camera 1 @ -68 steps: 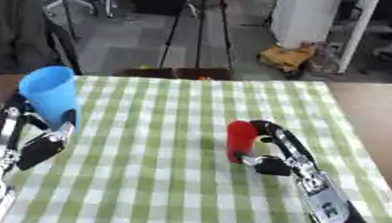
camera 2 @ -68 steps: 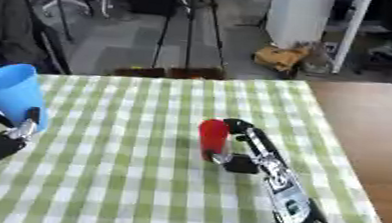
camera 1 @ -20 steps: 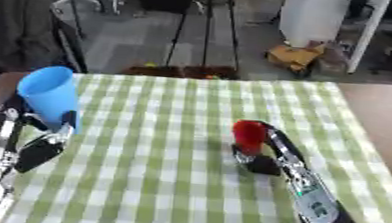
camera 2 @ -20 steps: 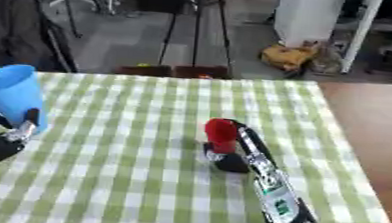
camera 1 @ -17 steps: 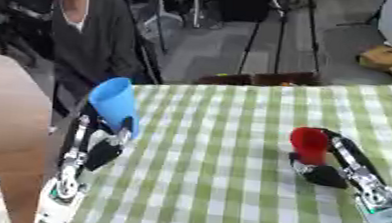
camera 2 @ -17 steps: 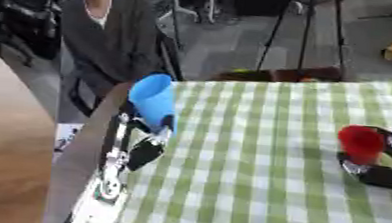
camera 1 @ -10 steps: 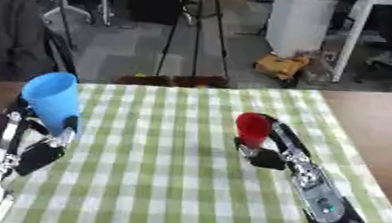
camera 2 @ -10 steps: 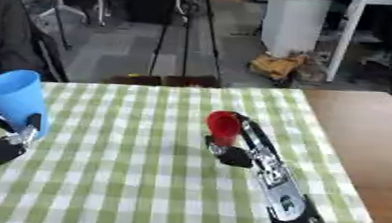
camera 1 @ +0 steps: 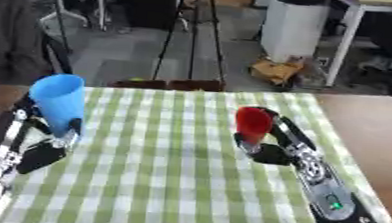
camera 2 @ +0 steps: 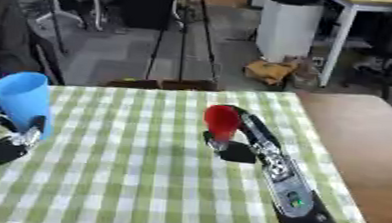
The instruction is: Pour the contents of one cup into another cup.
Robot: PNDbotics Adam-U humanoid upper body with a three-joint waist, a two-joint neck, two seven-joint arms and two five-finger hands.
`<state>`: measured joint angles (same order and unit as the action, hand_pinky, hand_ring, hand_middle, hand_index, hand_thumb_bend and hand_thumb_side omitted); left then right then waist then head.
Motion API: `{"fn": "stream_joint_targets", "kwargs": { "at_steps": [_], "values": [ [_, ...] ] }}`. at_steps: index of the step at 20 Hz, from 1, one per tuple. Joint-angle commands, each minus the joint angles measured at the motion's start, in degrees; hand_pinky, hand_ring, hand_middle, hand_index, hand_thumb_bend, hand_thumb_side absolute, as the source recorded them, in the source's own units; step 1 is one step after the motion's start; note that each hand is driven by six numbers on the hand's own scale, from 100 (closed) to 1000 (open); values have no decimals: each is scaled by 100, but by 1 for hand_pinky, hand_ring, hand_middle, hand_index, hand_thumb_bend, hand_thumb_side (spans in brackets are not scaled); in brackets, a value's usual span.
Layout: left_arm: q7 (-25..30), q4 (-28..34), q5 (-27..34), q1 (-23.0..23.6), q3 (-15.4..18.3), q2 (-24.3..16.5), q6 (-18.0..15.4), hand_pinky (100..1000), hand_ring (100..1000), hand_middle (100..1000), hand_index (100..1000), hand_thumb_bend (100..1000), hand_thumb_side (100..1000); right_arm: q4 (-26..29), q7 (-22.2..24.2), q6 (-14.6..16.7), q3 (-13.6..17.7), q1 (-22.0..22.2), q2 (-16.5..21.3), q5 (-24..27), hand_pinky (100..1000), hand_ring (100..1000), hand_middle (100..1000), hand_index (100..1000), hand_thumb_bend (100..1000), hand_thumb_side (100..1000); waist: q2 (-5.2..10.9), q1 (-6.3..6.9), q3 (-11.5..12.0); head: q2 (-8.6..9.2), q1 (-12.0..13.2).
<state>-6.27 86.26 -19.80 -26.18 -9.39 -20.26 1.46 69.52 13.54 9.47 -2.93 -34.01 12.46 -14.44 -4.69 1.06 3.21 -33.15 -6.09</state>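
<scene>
Red cup point(camera 1: 253, 124) upright in the right hand point(camera 1: 271, 144), fingers curled round it, blue cup point(camera 1: 58, 101) gripped likewise in the left hand point(camera 1: 43, 144), checked cloth point(camera 1: 168, 181) beneath both on the table point(camera 1: 382, 138).

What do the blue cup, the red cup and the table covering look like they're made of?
The blue cup looks like plastic: one solid matte colour with a thin rim. The red cup is probably plastic too, smooth with a slight sheen. The checked cloth seems to be woven fabric or coated vinyl; it lies flat, and the views don't settle which. The left hand and right hand each hold a cup.
</scene>
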Motion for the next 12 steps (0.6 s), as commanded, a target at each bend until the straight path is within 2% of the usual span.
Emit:
{"fn": "stream_joint_targets", "kwargs": {
  "at_steps": [1, 12],
  "values": [
    [126, 192, -34, -63, 20, -200, 5, 514, 518, 576, 732, 100, 262, 278, 173, -30, -80, -43, 136, 218, 832, 805, 695, 840, 156, 151, 104, 2, -3, -42, -7],
    [430, 357, -54, -101, -12, -258, 40, 518, 519, 575, 731, 100, 249, 520, 435, -122, -212, 124, 32, 441, 832, 805, 695, 841, 250, 162, 148, 22, -7, -68, -29]
  ]
}}
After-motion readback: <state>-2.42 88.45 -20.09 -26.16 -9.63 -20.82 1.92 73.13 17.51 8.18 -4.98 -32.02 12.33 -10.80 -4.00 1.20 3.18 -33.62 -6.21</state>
